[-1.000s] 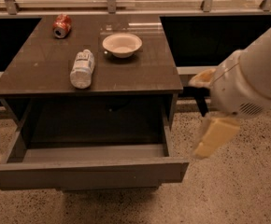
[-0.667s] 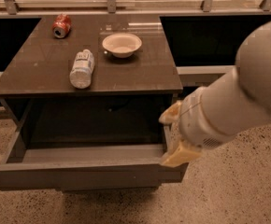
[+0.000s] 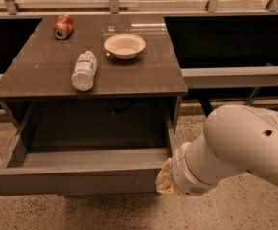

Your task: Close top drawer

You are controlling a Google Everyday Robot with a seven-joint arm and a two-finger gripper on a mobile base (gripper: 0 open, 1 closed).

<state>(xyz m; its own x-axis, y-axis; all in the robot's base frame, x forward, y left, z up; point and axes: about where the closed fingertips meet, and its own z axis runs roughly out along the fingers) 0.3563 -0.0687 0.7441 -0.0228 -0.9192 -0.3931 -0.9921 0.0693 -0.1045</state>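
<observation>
The top drawer [image 3: 76, 178] stood pulled wide open, its grey front reaching left from the gripper [image 3: 164, 180]. The big white arm [image 3: 244, 147] hid most of the gripper, so I could not tell if it was released or clenched. Beyond it, a plastic bottle [image 3: 84, 71], a bowl [image 3: 124, 46] and a red can [image 3: 63, 27] lay on the surface [image 3: 144, 75].

The gripper [image 3: 164, 178] sat at the right end of the top drawer [image 3: 72, 181], mostly hidden behind the big white arm [image 3: 235, 147]; the arm ran off the right edge; the drawer's left tip was cut off too; the words on the bottle [image 3: 84, 71] were too small to read.
</observation>
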